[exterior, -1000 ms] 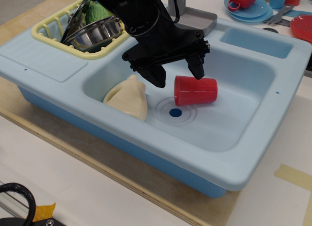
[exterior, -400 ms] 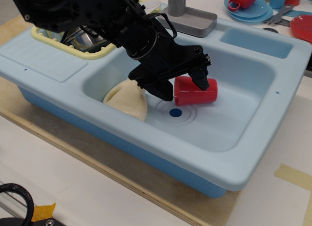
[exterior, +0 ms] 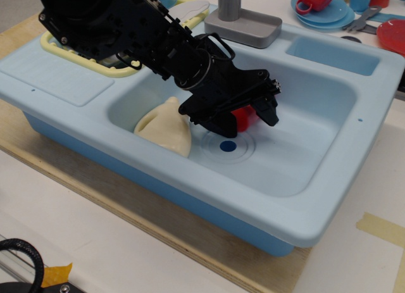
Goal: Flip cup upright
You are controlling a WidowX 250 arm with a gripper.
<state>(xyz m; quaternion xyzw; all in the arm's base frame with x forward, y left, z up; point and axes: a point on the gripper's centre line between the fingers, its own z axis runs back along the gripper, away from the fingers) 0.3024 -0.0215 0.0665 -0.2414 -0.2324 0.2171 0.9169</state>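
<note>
The red cup (exterior: pixel 243 118) lies on its side on the floor of the light-blue toy sink (exterior: pixel 329 198), just above the drain. Only a small patch of its red wall shows, because the black gripper hides the rest. My gripper (exterior: pixel 245 120) has come down over the cup with one finger (exterior: pixel 219 124) on its left and the other finger (exterior: pixel 269 113) on its right. The jaws stand apart, straddling the cup. Whether they touch it is hidden.
A cream-coloured plastic jug (exterior: pixel 166 127) lies in the basin's left corner, next to the gripper. The blue drain dot (exterior: pixel 228 146) is in front of it. A grey faucet (exterior: pixel 239 14) and a yellow dish rack (exterior: pixel 60 43) stand behind. A red handled mug on a blue plate (exterior: pixel 316 0) sits at the far right.
The gripper has dropped into the basin and moved right, from above the cup to straddling it. It now covers most of the cup. The cup still lies on its side.
</note>
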